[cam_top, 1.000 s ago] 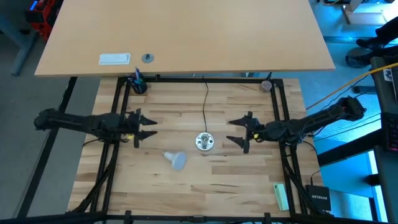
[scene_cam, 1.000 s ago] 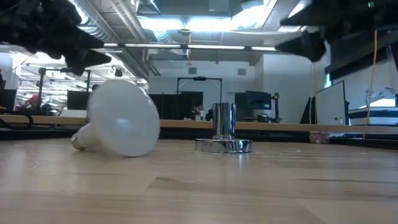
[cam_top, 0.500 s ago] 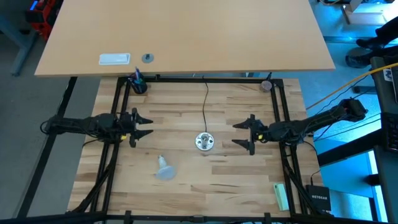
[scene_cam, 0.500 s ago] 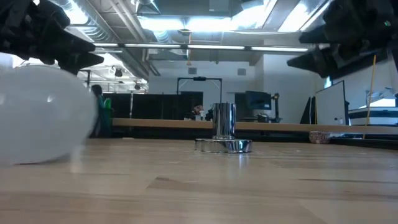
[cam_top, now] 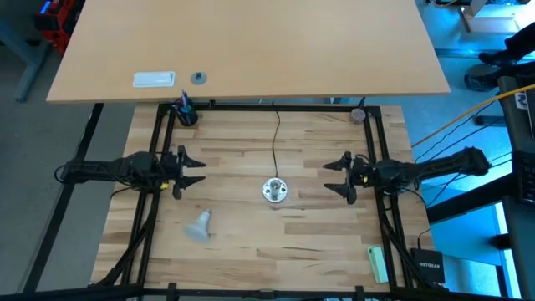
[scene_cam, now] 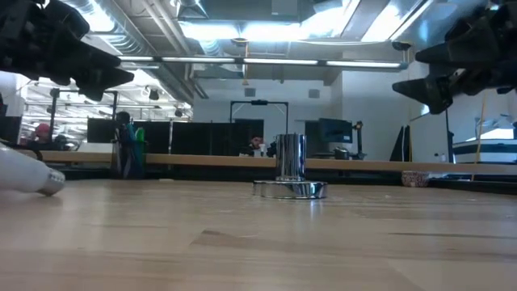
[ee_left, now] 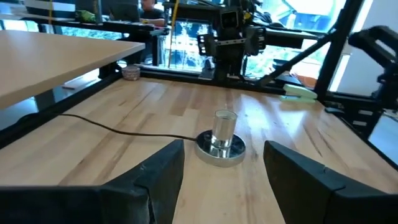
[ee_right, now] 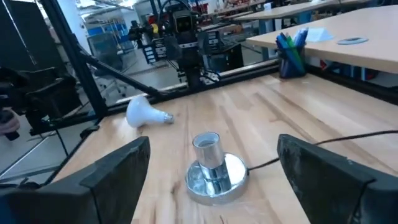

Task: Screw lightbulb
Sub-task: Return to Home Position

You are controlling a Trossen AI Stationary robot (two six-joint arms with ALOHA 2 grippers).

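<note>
The frosted white lightbulb (cam_top: 198,224) lies on its side on the wooden table, near and left of the shiny metal socket (cam_top: 274,191); it also shows in the right wrist view (ee_right: 144,112) and at the low view's left edge (scene_cam: 24,173). My left gripper (cam_top: 197,172) is open, above the table left of the socket, far side of the bulb. My right gripper (cam_top: 334,176) is open, right of the socket. Both hold nothing. The socket stands upright on its round base (ee_left: 220,149).
A thin black cord (cam_top: 277,138) runs from the socket toward the far edge. A cup of pens (cam_top: 185,113) stands at the far left corner, a small round object (cam_top: 359,114) at the far right, a green block (cam_top: 378,263) near right. A black frame (cam_top: 276,106) borders the table.
The lightbulb has rolled along the table from just left of the socket toward the left and near edges, turning as it went. My left gripper has drawn back a little toward the left edge. My right gripper has drawn back toward the right edge.
</note>
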